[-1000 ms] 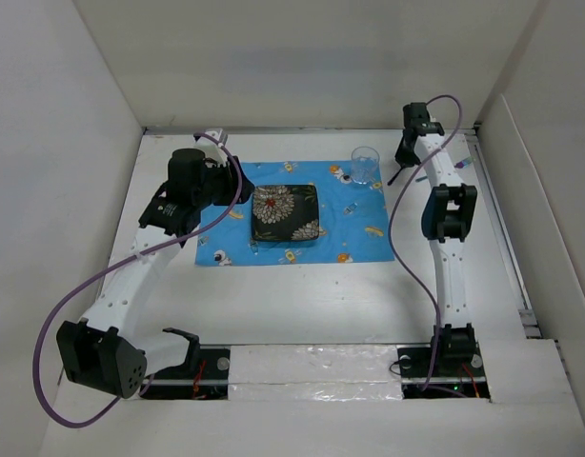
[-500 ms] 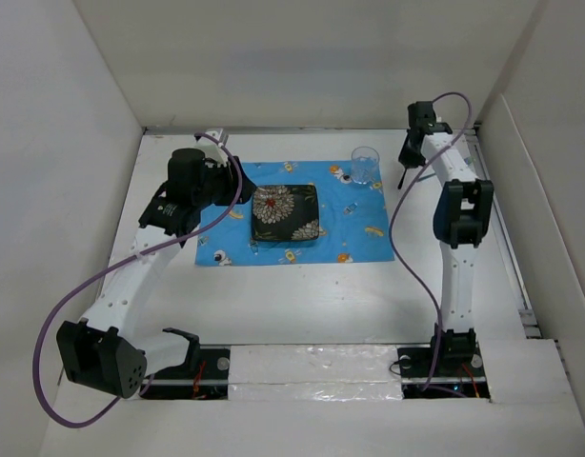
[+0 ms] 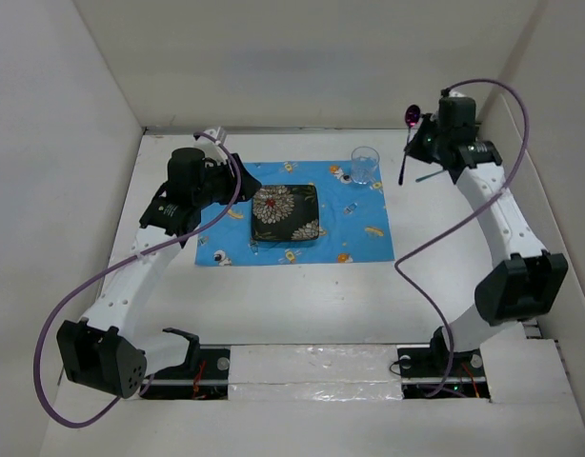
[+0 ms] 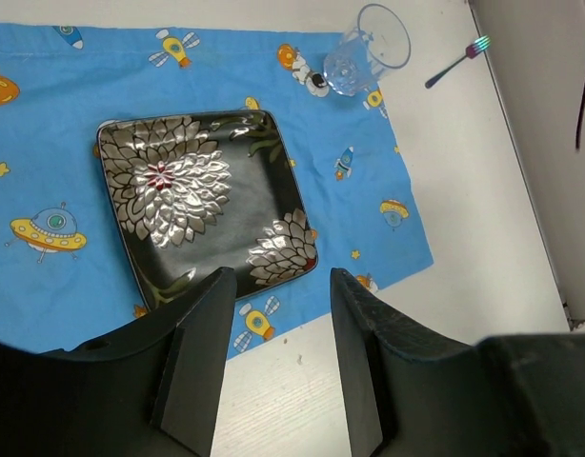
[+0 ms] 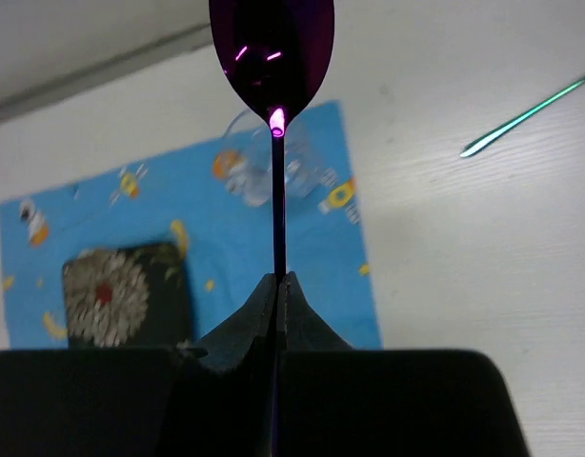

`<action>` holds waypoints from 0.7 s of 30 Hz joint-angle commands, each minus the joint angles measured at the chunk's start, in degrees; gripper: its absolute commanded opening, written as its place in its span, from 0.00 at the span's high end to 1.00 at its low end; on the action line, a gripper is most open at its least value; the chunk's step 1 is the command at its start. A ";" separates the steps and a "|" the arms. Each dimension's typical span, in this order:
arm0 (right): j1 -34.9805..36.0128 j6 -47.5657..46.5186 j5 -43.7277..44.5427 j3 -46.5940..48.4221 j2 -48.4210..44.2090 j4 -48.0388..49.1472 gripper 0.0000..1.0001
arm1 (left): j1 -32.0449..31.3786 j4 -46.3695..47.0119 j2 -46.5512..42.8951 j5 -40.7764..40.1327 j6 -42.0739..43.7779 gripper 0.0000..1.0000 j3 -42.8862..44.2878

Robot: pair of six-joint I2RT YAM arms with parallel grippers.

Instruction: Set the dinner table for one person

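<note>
My right gripper is shut on the thin handle of a purple spoon, held above the dinner table at the back right, bowl pointing away from the wrist. A green fork lies on the white top just right of the blue cartoon cloth. On the cloth sit a black floral square plate and a clear glass. My left gripper hovers open over the cloth's left part, with nothing between its fingers.
White walls close in the table at left, back and right. A rail runs along the right edge. Both arm bases stand at the near edge.
The right gripper has closed on the spoon and lifted it. The right arm's elbow has swung out to the right. The left arm has not moved.
</note>
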 commanded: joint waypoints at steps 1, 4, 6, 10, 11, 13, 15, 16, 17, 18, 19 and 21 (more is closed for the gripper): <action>6.37 0.00 -8.90 -8.48 -5.82 2.82 1.00 | 0.08 1.82 -0.51 -0.24 -1.57 0.58 1.25; 13.05 0.96 -8.57 -16.11 -9.53 4.13 1.00 | 0.08 1.20 -0.25 -1.21 -1.75 0.58 2.30; 16.21 2.01 -7.24 -19.64 -9.72 6.50 1.00 | 0.08 1.37 -0.16 -1.39 -1.92 0.58 2.30; 19.03 4.56 -7.24 -22.91 -5.16 11.24 1.00 | 0.08 0.93 0.28 -0.60 -2.01 0.58 2.48; 19.04 5.09 -5.15 -22.91 -2.62 11.95 1.00 | 0.08 0.94 0.28 -0.51 -1.93 0.57 1.96; 19.75 6.58 -4.08 -22.91 0.11 14.84 1.00 | 0.08 0.94 -0.15 -0.16 -1.75 0.58 1.17; 19.75 7.55 -2.58 -21.95 4.14 16.09 1.00 | 0.08 0.85 -0.51 -0.16 -1.49 0.58 -0.59; 19.75 8.25 -2.06 -21.34 5.56 16.79 1.00 | 0.08 0.85 -1.12 -0.51 -1.49 0.58 -1.21; 19.75 8.52 -1.01 -18.89 9.67 16.97 1.00 | 0.08 0.59 -1.82 -0.86 -0.96 0.57 -3.13; 19.75 8.78 -1.00 -18.87 9.71 16.53 1.00 | 0.08 0.58 -1.83 -0.86 -0.96 0.58 -3.15; 20.36 9.14 -1.00 -18.00 11.10 16.09 1.00 | 0.08 0.58 -2.35 -1.56 -0.70 0.57 -4.45; 20.97 9.58 1.64 -15.98 14.43 16.00 1.00 | 0.08 -0.20 -2.71 -2.96 0.09 0.57 -5.51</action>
